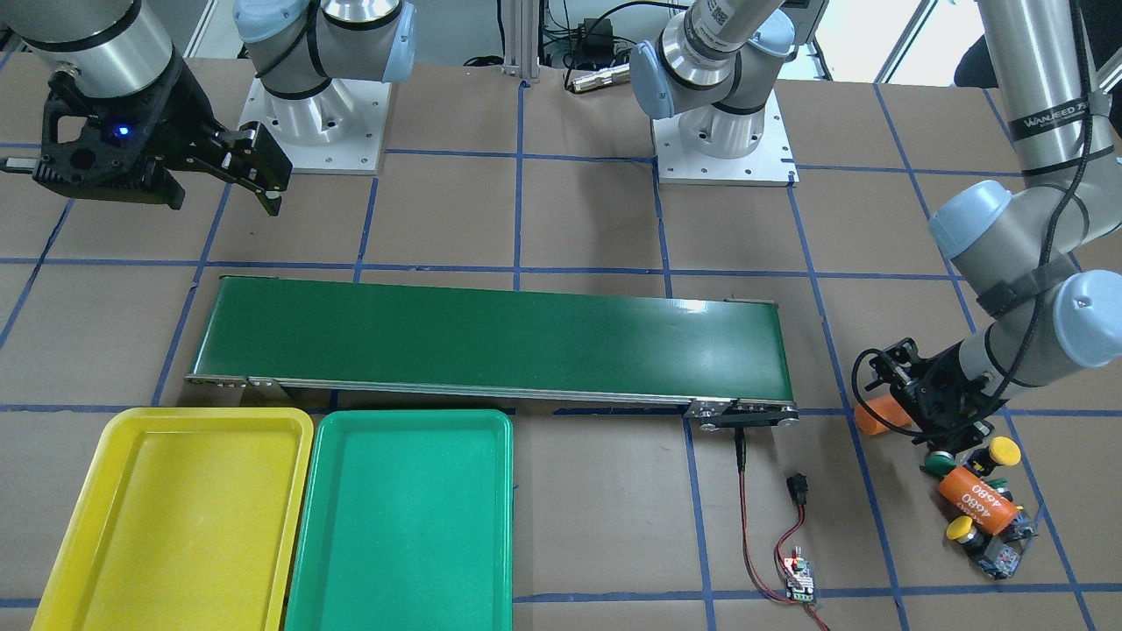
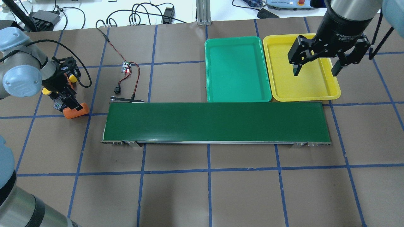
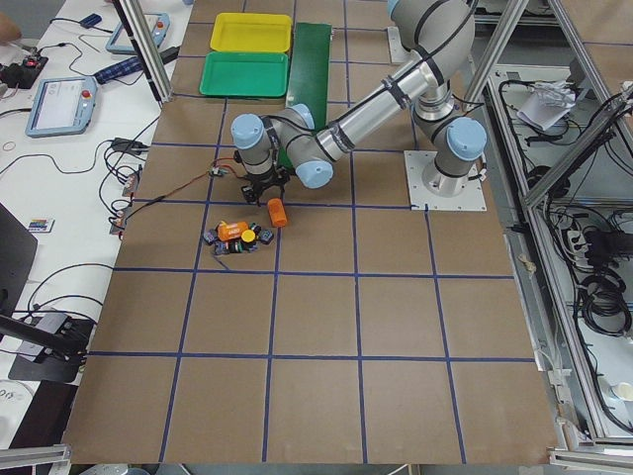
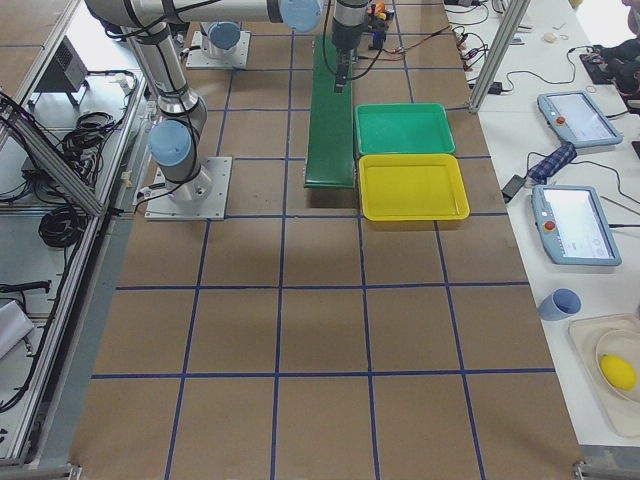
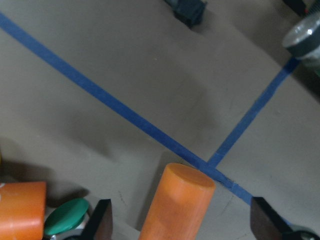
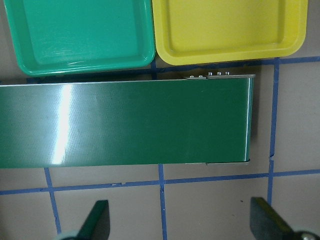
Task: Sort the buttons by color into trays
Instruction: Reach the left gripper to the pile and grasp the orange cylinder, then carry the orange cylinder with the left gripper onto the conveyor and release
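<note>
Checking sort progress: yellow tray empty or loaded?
Empty. The yellow tray shows only its bare floor in the front-facing view; nothing lies in it.

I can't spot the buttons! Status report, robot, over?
Left gripper open at orange cylinder, buttons piled beside. Right gripper open, empty. Green tray, yellow tray empty.

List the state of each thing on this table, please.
Left gripper: open, a finger each side of an orange cylinder.
Right gripper: open, empty.
Yellow tray: empty.
Green tray: empty.
Belt: bare.
Buttons: piled on the table, unsorted.
Circuit board: red light on.
</note>
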Robot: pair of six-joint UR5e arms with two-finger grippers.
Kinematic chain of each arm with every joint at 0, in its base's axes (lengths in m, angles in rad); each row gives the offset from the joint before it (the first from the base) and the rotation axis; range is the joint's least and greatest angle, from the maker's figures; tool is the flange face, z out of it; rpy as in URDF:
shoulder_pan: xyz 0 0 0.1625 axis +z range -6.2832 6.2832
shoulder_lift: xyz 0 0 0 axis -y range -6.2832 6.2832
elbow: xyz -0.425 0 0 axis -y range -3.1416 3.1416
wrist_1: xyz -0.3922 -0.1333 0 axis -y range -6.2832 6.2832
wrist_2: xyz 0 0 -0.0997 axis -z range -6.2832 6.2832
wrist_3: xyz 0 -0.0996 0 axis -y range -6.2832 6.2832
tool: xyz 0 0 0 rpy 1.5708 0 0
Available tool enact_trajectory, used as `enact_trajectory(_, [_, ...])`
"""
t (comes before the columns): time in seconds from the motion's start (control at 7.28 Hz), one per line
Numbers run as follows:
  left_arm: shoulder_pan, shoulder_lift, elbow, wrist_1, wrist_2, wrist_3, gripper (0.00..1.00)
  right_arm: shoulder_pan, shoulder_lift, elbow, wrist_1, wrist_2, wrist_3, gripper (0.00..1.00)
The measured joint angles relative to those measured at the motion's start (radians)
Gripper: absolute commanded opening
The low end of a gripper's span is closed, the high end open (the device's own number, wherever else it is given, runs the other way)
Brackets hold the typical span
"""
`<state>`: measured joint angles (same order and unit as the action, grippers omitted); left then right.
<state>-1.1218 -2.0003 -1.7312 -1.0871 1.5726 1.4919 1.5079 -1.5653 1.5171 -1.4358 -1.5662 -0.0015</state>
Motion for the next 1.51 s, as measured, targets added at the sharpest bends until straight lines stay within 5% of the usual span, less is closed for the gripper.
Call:
enact_trajectory(0.69, [0.020, -0.027, -0.045, 0.071, 0.022, 0.063, 1.00, 0.000, 0.000, 0.000, 0.000, 0.000, -0.001, 1.00])
enact_trajectory(0.82, [0.020, -0.042, -0.047, 0.088, 0.027, 0.063, 0.85, 0.000, 0.000, -0.001, 0.000, 0.000, -0.001, 1.00])
enact_trajectory(0.96, [0.020, -0.055, -0.051, 0.104, 0.028, 0.061, 0.11, 0.000, 0.000, -0.001, 0.000, 0.000, -0.001, 1.00])
enact_trajectory(1.1, [0.020, -0.062, -0.062, 0.134, 0.027, 0.061, 0.00, 0.000, 0.000, -0.001, 0.000, 0.000, -0.002, 1.00])
enact_trajectory(1.51, [0.005, -0.008, -0.094, 0.159, 0.031, 0.065, 0.00, 0.000, -0.001, -0.003, 0.000, 0.000, -0.002, 1.00])
